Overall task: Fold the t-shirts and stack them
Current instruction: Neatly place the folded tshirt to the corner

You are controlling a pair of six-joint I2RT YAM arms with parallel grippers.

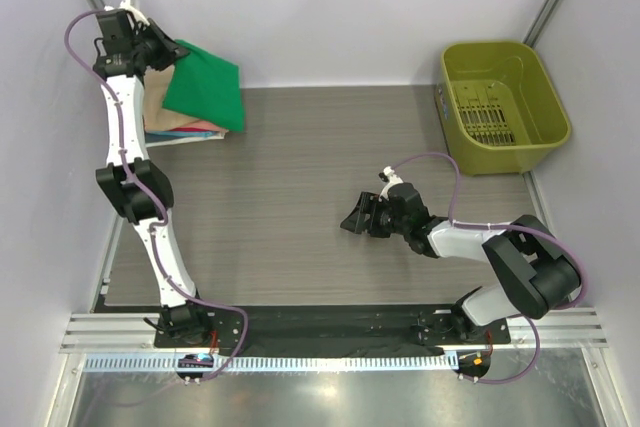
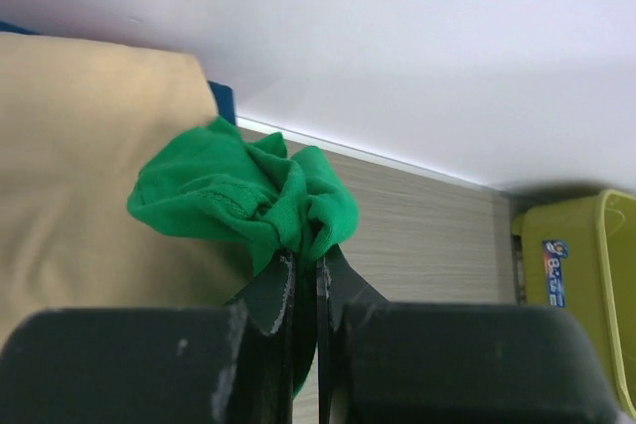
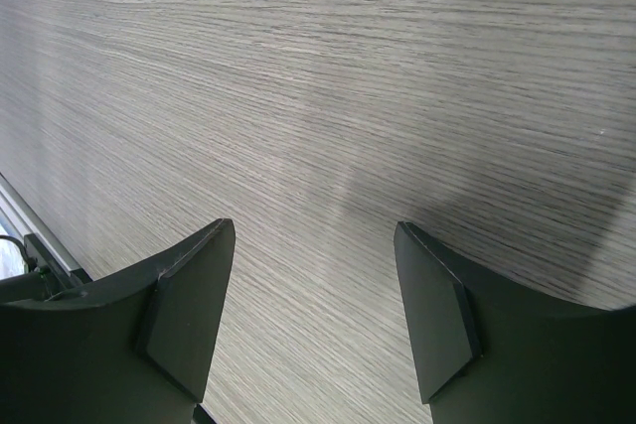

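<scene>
Left gripper point(image 1: 165, 52) is clamping a bunched edge of the green t-shirt point(image 1: 205, 85), directly over the stack point(image 1: 185, 131) of folded shirts. In the left wrist view the jaws are pinching tight on a wad of green cloth, with the tan shirt point(image 2: 79, 166) lying right behind it.

The key relation: the green t-shirt is spreading from the pincer down across the stack, and its long axis is running diagonally away from the gripper toward the table-centre side of the stack. The left arm is the nearer one by far.

Right gripper point(image 1: 358, 217) is hanging well apart from the stack, fingers spread and holding nothing, over bare table point(image 1: 290, 167). The bin point(image 1: 452, 112) is sitting further out again, on the far side of that gripper from the stack.

Hard to make out:
- whether the green cloth is resting on the stack or dangling just above it
- how neatly it is folded
- the lower shirts, which are showing only pink and blue edges
</scene>
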